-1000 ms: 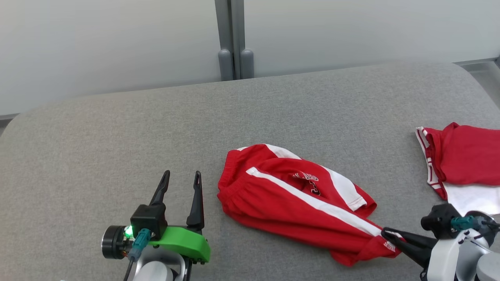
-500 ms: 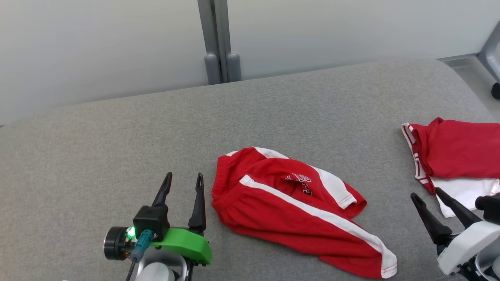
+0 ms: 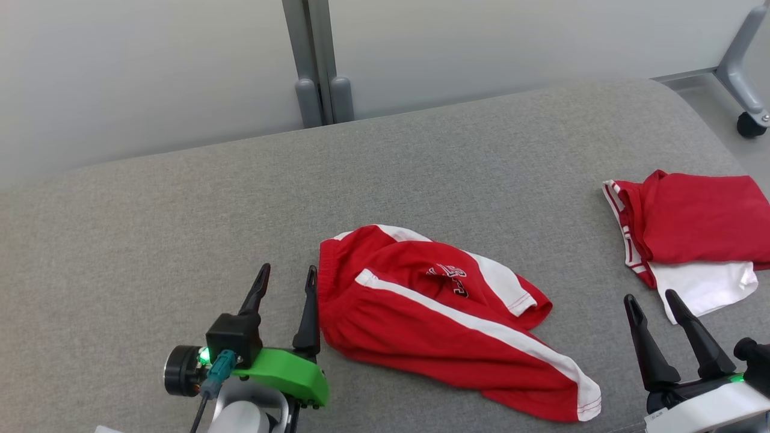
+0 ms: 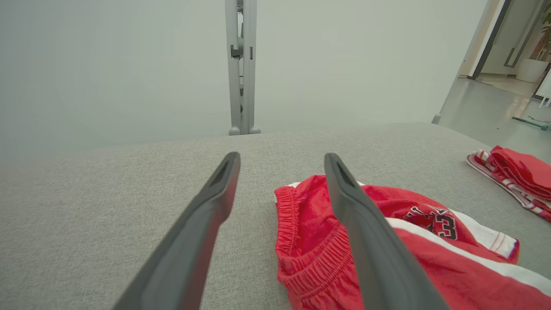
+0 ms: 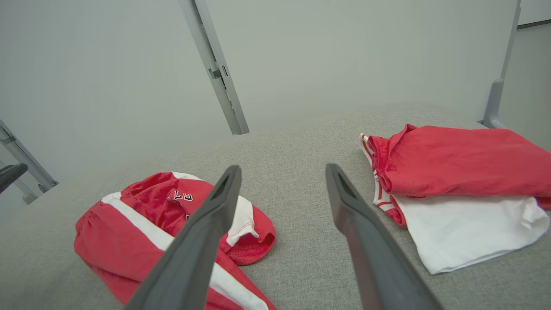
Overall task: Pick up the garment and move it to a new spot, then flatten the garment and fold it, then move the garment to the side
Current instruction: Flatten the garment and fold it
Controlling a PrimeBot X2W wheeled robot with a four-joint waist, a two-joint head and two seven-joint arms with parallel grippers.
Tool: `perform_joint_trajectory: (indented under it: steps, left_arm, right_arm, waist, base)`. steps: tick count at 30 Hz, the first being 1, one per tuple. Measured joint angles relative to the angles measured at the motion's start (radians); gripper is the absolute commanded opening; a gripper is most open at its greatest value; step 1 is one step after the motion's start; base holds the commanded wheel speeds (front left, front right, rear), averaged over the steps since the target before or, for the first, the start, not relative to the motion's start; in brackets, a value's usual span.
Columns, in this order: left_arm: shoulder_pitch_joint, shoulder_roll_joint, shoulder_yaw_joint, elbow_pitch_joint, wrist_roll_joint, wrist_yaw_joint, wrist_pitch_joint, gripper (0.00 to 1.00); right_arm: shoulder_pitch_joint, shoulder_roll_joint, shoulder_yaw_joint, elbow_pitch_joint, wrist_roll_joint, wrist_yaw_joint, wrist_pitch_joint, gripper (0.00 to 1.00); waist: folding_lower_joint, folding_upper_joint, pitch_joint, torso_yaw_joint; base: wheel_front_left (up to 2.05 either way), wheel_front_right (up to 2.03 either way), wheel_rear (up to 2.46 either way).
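The garment (image 3: 421,313), red shorts with white side stripes and a dark printed logo, lies rumpled on the grey fabric surface (image 3: 180,210), with nothing holding it. Its waistband is at the left and one leg trails toward the lower right. My left gripper (image 3: 287,270) is open just left of the waistband, its right finger close to the cloth. In the left wrist view the left gripper (image 4: 280,157) points past the garment (image 4: 430,267). My right gripper (image 3: 649,297) is open, right of the leg hem. In the right wrist view the right gripper (image 5: 282,170) has the garment (image 5: 107,241) at its left.
A folded red and white pile (image 3: 698,216) lies at the surface's right edge, also seen as the pile (image 5: 456,159) in the right wrist view. A grey partition post (image 3: 316,60) stands behind the surface. A caster wheel (image 3: 749,123) is on the floor at far right.
My right gripper has let go of the garment's leg hem, opened and drawn back to the right. The camera has turned right, shifting the picture left. The left gripper has moved a little closer to the waistband.
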Motion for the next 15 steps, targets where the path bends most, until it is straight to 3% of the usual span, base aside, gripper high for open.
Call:
perform_joint_trajectory:
  steps: [3, 6, 12, 15]
  left_arm:
    - [-0.038, 0.001, -0.043, 0.077, -0.015, -0.064, 0.002, 1.0]
    - [-0.112, 0.0, -0.1, 0.162, -0.042, -0.13, 0.087, 1.0]
    - [-0.24, 0.0, -0.17, 0.248, -0.216, -0.167, 0.281, 1.0]
    - [-0.275, 0.0, -0.215, 0.272, -0.252, -0.173, 0.359, 1.0]
  right_arm:
    - [0.0, 0.005, -0.001, -0.004, -0.007, 0.0, 0.0, 1.0]
    - [0.0, 0.008, 0.002, -0.003, -0.013, 0.0, 0.0, 1.0]
    - [-0.007, 0.011, 0.028, 0.006, -0.021, 0.0, 0.0, 1.0]
    - [-0.011, 0.012, 0.037, 0.01, -0.021, 0.0, 0.0, 1.0]
  waist:
    - [0.0, 0.0, 0.004, -0.007]
    - [0.0, 0.0, 0.011, -0.007]
    - [0.0, 0.0, 0.02, -0.019]
    - [0.0, 0.0, 0.025, -0.029]
  base:
    - [0.0, 0.0, 0.0]
    - [0.0, 0.0, 0.0]
    - [0.0, 0.0, 0.0]
    - [0.0, 0.0, 0.0]
